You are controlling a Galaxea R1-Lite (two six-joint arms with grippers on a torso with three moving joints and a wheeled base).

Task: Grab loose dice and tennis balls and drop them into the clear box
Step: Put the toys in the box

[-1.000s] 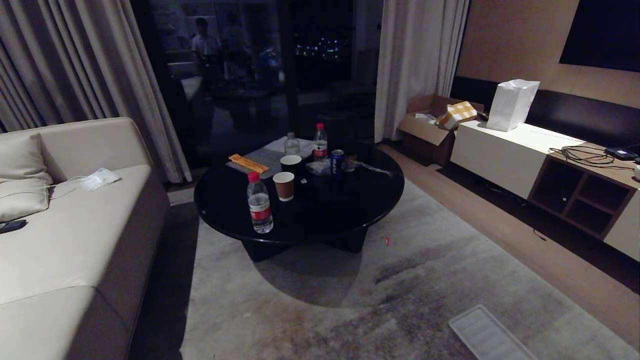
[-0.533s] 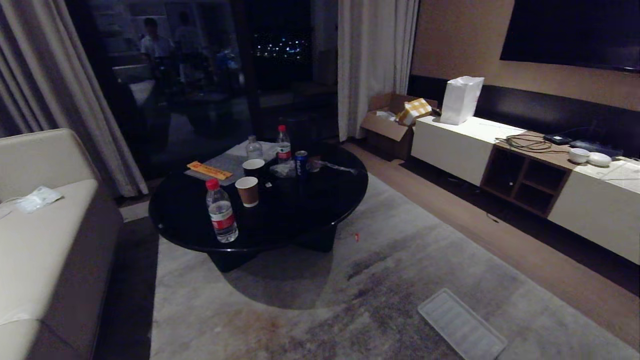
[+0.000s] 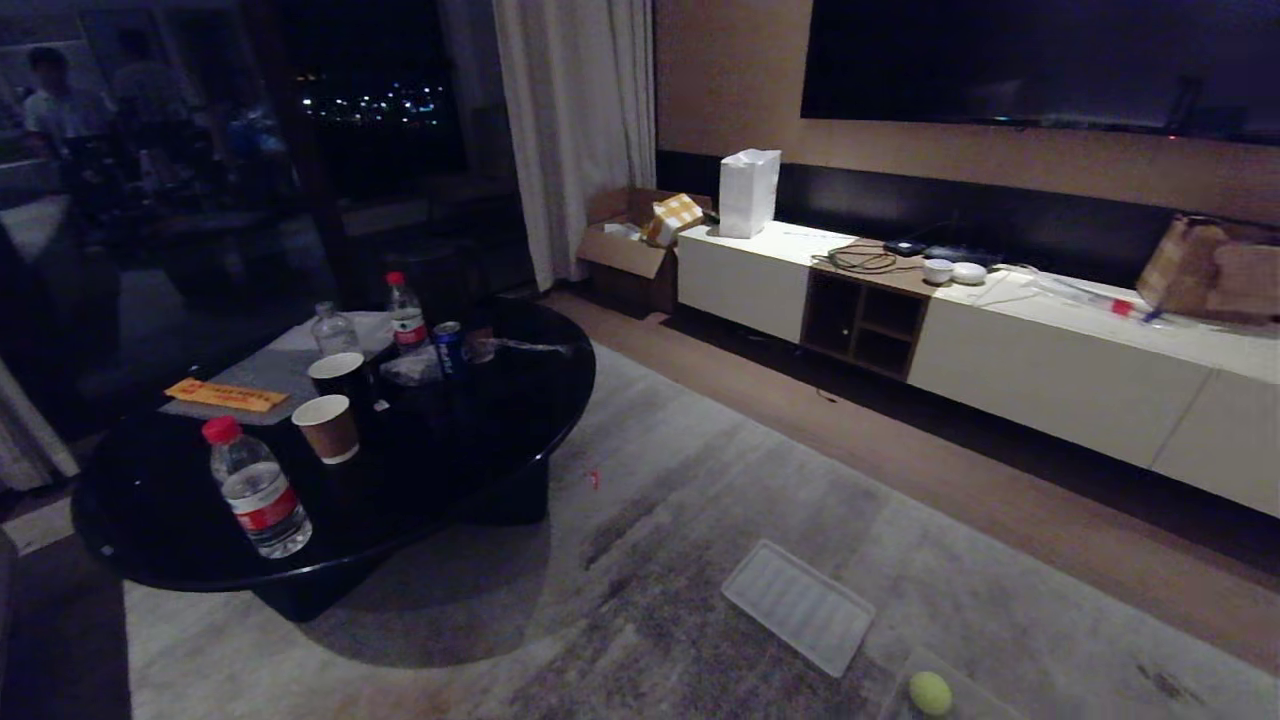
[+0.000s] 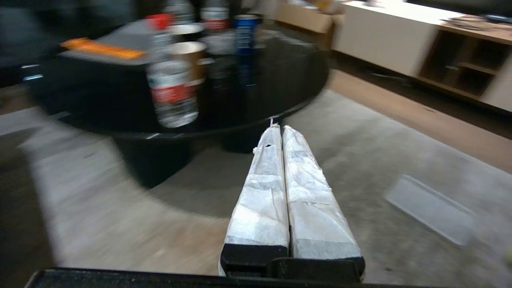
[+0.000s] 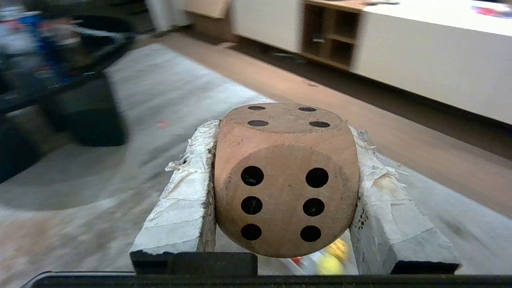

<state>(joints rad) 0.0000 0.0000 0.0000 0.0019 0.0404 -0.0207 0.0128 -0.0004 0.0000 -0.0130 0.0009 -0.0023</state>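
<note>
Reference: round black table (image 3: 480, 420), cluttered with bottles and cups, none of it task gear. Off the table's right side, out on the rug (image 3: 700, 520): flat ribbed lid (image 3: 798, 605), lying alone, not the target. Just past the lid, further from the table, at the very bottom edge of the head view: what looks like a corner of the clear box (image 3: 965, 695), mostly cut off. Inside that corner, or at least right against it: one tennis ball (image 3: 930, 692); counted as probably delivered, not confirmed. Beige die (image 5: 286, 180) off the floor, clamped between the padded fingers of the right gripper (image 5: 282, 128), six face toward the wrist camera, four face up, squarely seated, table well off to one side behind it. Yellow blobs under the die in the right wrist view; too blurred to tell whether more dice or a ball. Left gripper (image 4: 282, 132) pressed fully together, nothing in it, pointing at the rug beside the table base, idle. Neither arm in the head view. Progress estimate: partway. One die in transit, drop into the box not yet done. Second ball and red, yellow, green dice not located anywhere around the table, so either boxed out of frame or yet to find.
</note>
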